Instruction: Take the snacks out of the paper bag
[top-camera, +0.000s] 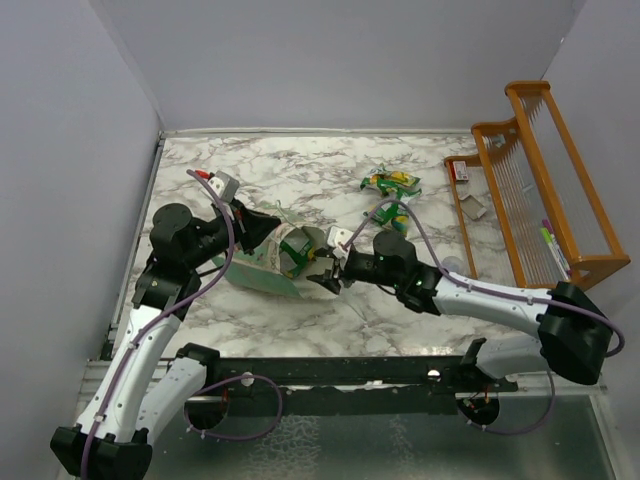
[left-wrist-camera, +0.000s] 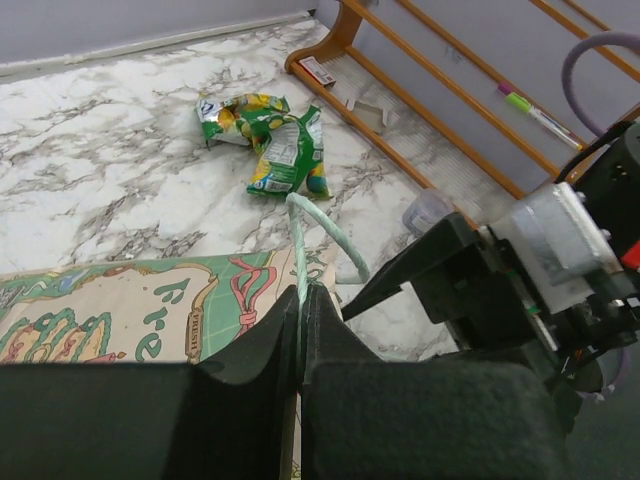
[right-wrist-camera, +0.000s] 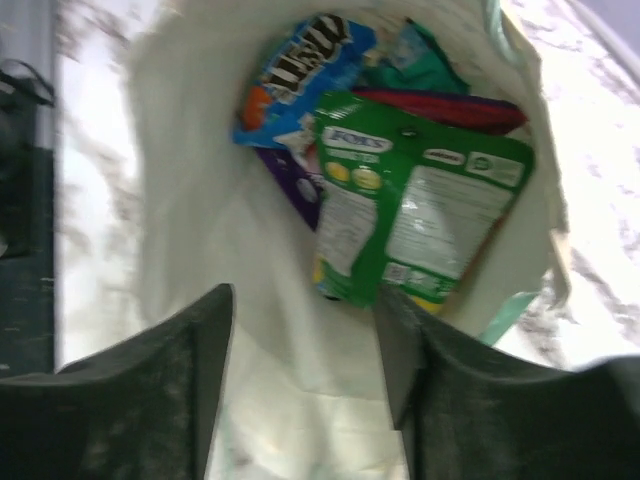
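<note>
The pale-green paper bag (top-camera: 262, 268) lies on its side on the marble table, its mouth facing right. My left gripper (left-wrist-camera: 300, 300) is shut on the bag's green twine handle (left-wrist-camera: 330, 235) at the rim. My right gripper (right-wrist-camera: 305, 320) is open at the bag's mouth; its fingers (right-wrist-camera: 160, 390) stand either side of the cream-white inside. Inside lie a bright green packet (right-wrist-camera: 410, 215), a blue packet (right-wrist-camera: 300, 70), a purple one (right-wrist-camera: 290, 180) and a pink-edged one (right-wrist-camera: 440, 105). Two green packets (top-camera: 392, 195) lie out on the table, also in the left wrist view (left-wrist-camera: 270, 140).
An orange wooden rack (top-camera: 540, 180) stands at the right with pens on it. A small translucent cup (left-wrist-camera: 428, 212) sits near the rack's foot. A small red-and-white item (top-camera: 460, 170) lies by the rack. Grey walls close the left and back.
</note>
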